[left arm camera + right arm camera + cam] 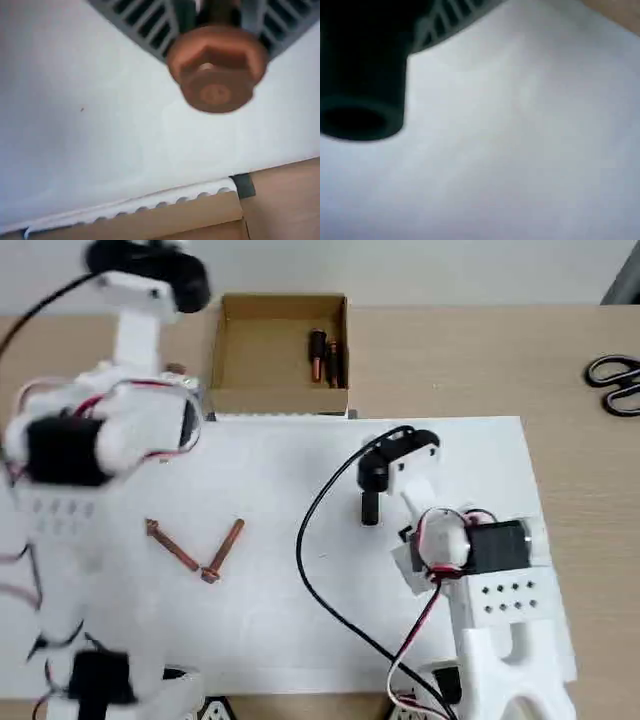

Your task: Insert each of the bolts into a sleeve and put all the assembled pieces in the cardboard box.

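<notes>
Above worktop: left gripper pinches copper hex-head bolt, right gripper black tubular sleeve.
Judged rigid, light, slippery; hold mid-length.

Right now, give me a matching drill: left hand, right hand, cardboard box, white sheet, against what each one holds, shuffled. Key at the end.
Things
1. left hand
2. right hand
3. cardboard box
4. white sheet

States
A. two loose bolts lying on it
B. shut on a black sleeve
C. finished pieces inside
D. shut on a bolt

Pairs: 1-D, 2-B, 3-C, 4-A
</notes>
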You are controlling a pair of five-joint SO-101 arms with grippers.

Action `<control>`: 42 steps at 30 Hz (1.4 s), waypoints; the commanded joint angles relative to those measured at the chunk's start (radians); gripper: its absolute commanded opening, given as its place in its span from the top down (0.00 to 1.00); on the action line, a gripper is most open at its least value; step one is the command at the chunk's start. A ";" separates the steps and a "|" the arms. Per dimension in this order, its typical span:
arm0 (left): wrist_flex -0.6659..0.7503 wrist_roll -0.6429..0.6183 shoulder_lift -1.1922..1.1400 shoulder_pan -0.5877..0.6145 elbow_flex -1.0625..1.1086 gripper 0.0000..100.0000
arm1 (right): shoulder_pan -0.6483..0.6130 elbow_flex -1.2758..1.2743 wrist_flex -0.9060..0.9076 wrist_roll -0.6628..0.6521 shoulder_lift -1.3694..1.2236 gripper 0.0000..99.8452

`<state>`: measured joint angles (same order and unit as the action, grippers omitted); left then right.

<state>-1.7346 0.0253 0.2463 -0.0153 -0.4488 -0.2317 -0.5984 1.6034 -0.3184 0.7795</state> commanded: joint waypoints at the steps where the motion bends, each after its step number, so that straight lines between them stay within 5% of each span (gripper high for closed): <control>1: -0.018 -0.048 0.149 0.014 0.122 0.94 | -0.097 0.049 -0.067 0.095 0.012 0.99; 13: -0.017 -0.173 0.347 0.012 0.460 0.97 | -0.289 -0.054 -0.295 0.141 0.021 0.99; 23: -0.017 -0.180 0.336 0.014 0.479 0.99 | -0.288 -0.061 -0.286 0.155 0.016 1.00; 29: -0.012 -0.043 0.152 0.018 0.542 0.99 | -0.127 -0.107 -0.300 0.132 0.012 0.99; 42: 0.038 -0.012 -0.404 -0.003 0.295 0.99 | 0.133 -0.210 -0.314 0.035 0.021 1.00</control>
<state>-1.6916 -0.0008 -0.0652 -0.0015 -0.0637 -0.1335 -0.8132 1.3027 -0.2708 0.7795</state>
